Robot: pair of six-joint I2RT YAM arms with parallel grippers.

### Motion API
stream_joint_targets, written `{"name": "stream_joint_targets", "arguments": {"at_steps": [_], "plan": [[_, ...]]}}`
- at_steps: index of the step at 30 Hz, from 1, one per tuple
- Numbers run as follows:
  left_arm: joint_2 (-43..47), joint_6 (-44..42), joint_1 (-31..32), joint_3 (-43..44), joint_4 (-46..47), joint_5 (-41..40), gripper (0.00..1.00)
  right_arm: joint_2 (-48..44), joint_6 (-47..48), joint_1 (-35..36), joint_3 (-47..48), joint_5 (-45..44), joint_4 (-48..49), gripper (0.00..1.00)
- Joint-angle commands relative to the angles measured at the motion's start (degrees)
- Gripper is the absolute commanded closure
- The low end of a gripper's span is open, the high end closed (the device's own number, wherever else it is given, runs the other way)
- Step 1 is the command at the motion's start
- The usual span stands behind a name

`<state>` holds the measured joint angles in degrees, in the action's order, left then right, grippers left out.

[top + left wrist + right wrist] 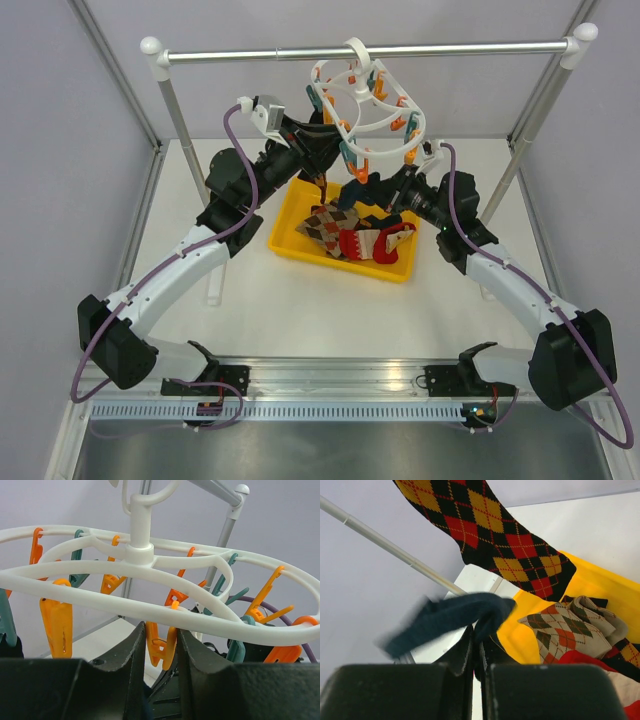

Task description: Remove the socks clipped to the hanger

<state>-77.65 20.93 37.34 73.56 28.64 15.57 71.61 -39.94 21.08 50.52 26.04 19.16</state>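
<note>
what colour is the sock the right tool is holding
Plain dark navy sock, slightly blurred, pinched in the right tool; the right wrist view shows it best.

The left arm (232,190) and right arm (500,278) crowd the gap between the white plastic double-ring clip hanger (140,550) and the yellow plastic tray (290,225) below it. The white bench (330,320) nearer the bases lies open.

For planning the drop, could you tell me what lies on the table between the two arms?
A yellow bin holding loose socks, clearest in the top external view.
</note>
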Motion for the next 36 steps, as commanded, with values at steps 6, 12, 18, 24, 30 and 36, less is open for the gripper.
{"name": "stream_joint_targets", "arguments": {"at_steps": [6,12,18,24,30,36], "plan": [[0.0,1.7,-0.2,1.0,1.6,0.1,0.96,-1.3,3.1,-0.4,2.7,-3.2,-3.2,0.96],[0.2,1.5,-0.1,0.6,0.9,-0.5,0.97,2.4,5.0,-0.3,1.4,-5.7,-4.0,0.95],[0.1,1.1,-0.1,0.4,0.6,-0.5,0.97,10.0,7.7,-0.3,1.3,-10.3,-6.6,0.81],[0.2,0.8,0.1,0.4,0.3,-0.8,0.97,13.2,10.2,0.6,2.6,-16.0,-10.4,0.42],[0.1,0.6,0.2,0.4,0.1,-0.7,0.97,10.4,12.8,2.2,3.6,-21.2,-13.5,0.34],[0.1,0.2,0.4,0.4,-0.4,-1.2,0.97,5.5,15.3,9.0,-1.6,-27.2,-3.5,0.26]]}}
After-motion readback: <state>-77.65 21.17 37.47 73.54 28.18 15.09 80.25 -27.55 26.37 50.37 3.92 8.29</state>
